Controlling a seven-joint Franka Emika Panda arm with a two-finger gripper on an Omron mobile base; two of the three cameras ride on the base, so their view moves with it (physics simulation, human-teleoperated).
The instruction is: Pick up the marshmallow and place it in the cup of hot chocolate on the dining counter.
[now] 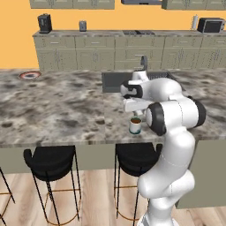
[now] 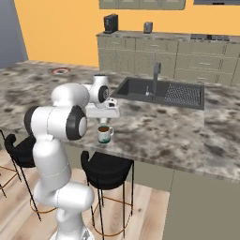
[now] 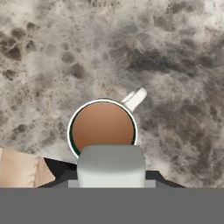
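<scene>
counter (image 1: 62, 110): long mottled stone slab with a dark sink (image 2: 161, 93) set into it; black stools (image 1: 50, 161) stand under its near edge
cup of hot chocolate (image 3: 103, 129): upright near the counter's front edge, brown liquid showing; in the hand view its handle points to the upper right
hand (image 2: 104, 118): poised straight above the cup, narrowed onto the marshmallow
marshmallow (image 3: 111, 165): pale blocky lump pinched in the hand, overlapping the cup's near rim in the hand view; long axis across that view, broad face toward the camera
risk: judging by the hand view, the lump sits toward the rim, not the centre, so a release here could glance off the lip and roll over the counter edge close by; lowering carelessly might nudge the cup and slop the drink
</scene>
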